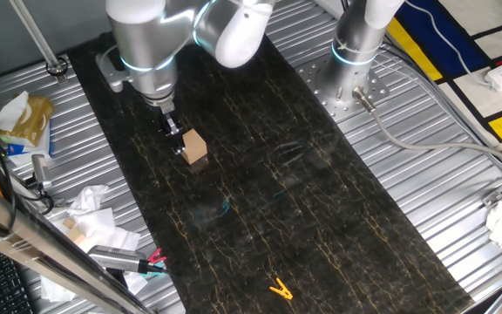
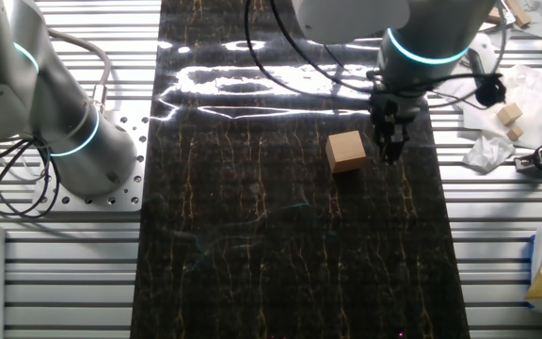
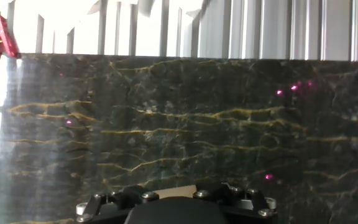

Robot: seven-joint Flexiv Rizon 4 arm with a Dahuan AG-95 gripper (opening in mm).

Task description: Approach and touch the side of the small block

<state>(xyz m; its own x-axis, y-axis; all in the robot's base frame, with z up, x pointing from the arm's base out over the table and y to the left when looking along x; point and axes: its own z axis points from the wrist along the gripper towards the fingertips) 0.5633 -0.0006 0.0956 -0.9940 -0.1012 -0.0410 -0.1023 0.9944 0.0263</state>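
Observation:
The small block (image 1: 195, 146) is a plain light-brown wooden cube that sits on the black marbled mat (image 1: 321, 227). It also shows in the other fixed view (image 2: 346, 151). My gripper (image 1: 178, 138) hangs straight down just left of the block, its black fingers wide open and higher than the block's top. In the other fixed view my gripper (image 2: 390, 143) stands just right of the block with a thin gap showing. They do not touch. In the hand view only a sliver of the block (image 3: 176, 191) peeks over the black hand body.
A yellow clip (image 1: 279, 289) lies near the mat's front end. Crumpled white paper with pale wood bits (image 1: 90, 220) lies off the mat's left edge, also seen in the other fixed view (image 2: 508, 118). A second arm's base (image 1: 353, 61) stands beyond the mat.

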